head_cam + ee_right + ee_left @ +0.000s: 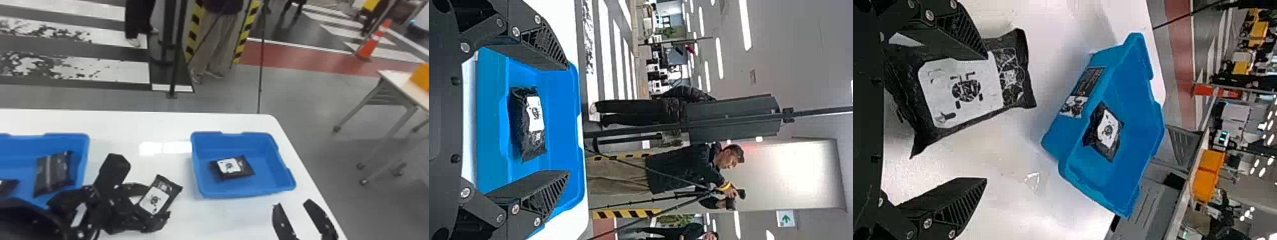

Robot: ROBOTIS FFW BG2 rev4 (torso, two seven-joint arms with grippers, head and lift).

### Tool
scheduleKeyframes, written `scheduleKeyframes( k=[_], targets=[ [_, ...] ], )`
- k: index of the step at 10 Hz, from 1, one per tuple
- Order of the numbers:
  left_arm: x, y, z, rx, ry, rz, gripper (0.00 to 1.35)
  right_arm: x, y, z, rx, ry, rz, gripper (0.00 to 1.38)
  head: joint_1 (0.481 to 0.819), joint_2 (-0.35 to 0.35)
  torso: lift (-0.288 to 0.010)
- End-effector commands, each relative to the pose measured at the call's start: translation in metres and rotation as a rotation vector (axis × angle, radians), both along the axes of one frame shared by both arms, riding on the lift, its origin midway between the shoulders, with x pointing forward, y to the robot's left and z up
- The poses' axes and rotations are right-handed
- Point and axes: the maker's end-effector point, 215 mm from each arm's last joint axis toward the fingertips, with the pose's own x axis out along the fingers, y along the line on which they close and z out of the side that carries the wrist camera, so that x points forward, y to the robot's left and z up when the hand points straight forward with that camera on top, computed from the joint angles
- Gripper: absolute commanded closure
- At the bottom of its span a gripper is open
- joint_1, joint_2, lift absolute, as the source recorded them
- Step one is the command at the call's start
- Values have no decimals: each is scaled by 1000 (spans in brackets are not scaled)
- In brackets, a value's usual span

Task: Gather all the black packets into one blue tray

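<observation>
- Lower left of the head view: the left claw (156, 204) is released, its fingers wide apart.
- At that claw, 1 black packet (155, 200), label showing, outside both trays.
- Lower right: the right claw (293, 204), also released.
- Right of center: a blue tray (239, 191) with 1 packet (234, 167) inside.
- Left edge: another blue tray (65, 138) holding 2 packets (54, 172).
- White table (143, 127) beneath both trays.

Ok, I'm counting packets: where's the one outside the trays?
In the head view, the packet is at the open left gripper, left of the right-hand tray.
</observation>
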Motion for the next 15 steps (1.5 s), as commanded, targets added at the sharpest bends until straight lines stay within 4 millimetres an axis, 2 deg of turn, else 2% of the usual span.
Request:
scheduleKeyframes(
  k=[1,3,6,7,8,9,10,11,14,15],
  targets=[
    [17,12,0,66,-49,21,170,-1,0,-1,4,2,0,303,695,-350,-110],
    [26,19,-20,111,-35,37,165,-1,0,-1,5,2,0,303,695,-350,-110],
    [18,1,-24,91,-38,-3,177,0,0,-2,5,1,1,303,695,-350,-110],
    [15,3,-31,100,-11,0,349,0,0,-3,6,4,2,303,695,-350,-110],
    [10,9,-39,118,25,10,799,-1,0,-4,9,8,0,303,695,-350,-110],
    [9,13,-44,128,35,17,1101,0,0,-4,12,7,0,303,695,-350,-110],
    [12,18,-46,145,28,21,1207,-1,0,-5,12,9,1,303,695,-350,-110],
    [17,16,-39,134,-8,15,1207,-1,0,-5,12,9,1,303,695,-350,-110],
    [39,8,-2,49,-145,3,1207,-1,0,-5,17,10,-1,303,695,-350,-110],
    [47,18,11,25,-172,25,1207,-2,0,-5,17,10,0,303,695,-350,-110]
  ],
)
